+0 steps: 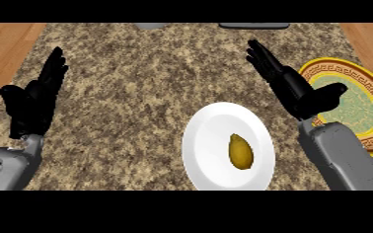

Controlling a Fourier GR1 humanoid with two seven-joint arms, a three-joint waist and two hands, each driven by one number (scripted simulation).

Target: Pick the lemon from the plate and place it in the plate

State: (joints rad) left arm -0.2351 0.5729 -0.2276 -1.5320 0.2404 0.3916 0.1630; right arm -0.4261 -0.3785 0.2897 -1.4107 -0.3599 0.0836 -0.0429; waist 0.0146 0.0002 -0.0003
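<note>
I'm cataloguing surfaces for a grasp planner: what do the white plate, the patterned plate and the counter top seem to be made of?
The round white plate looks like glazed ceramic: plain, smooth, evenly bright. The gold-rimmed patterned plate with its green centre also looks ceramic, perhaps painted; its rim bears a key pattern. The speckled brown counter top resembles polished granite, judging by its mottled grain.

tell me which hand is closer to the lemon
Right. The right hand is open above and to the right of the lemon on the white plate; the left hand is open far to its left.
</note>
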